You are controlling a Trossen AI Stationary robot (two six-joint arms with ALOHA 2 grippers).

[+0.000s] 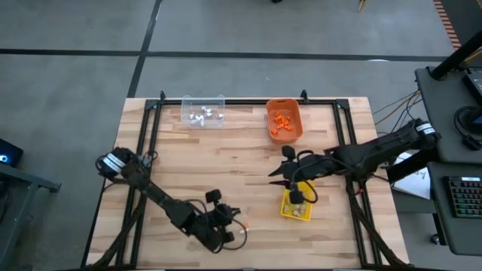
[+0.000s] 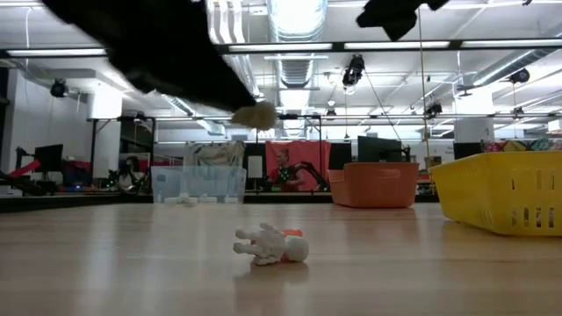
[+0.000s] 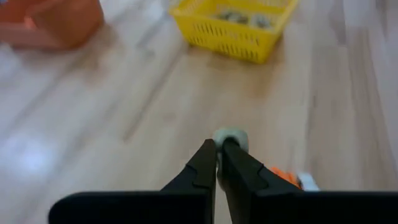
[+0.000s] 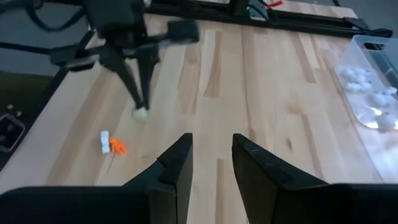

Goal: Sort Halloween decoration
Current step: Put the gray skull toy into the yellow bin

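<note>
One tan-grey trinket (image 3: 231,137) pinched at the tips of my left jaws (image 3: 217,148), lifted off the counter (image 1: 248,169) near front | light, hard, slippery, so I grip mid-body | white trinket (image 2: 263,246) and orange trinket (image 4: 117,146) lie below | right jaws (image 4: 211,155) parted, empty, above yellow bin (image 1: 295,205).

A pale wooden desk (image 1: 226,173) with a smooth, lightly sheened plank surface carries a yellow latticed plastic bin (image 3: 233,28), an orange plastic bin (image 1: 284,120) and a clear plastic bin (image 1: 203,111); matt black fingers (image 4: 177,165) at lower centre.
</note>
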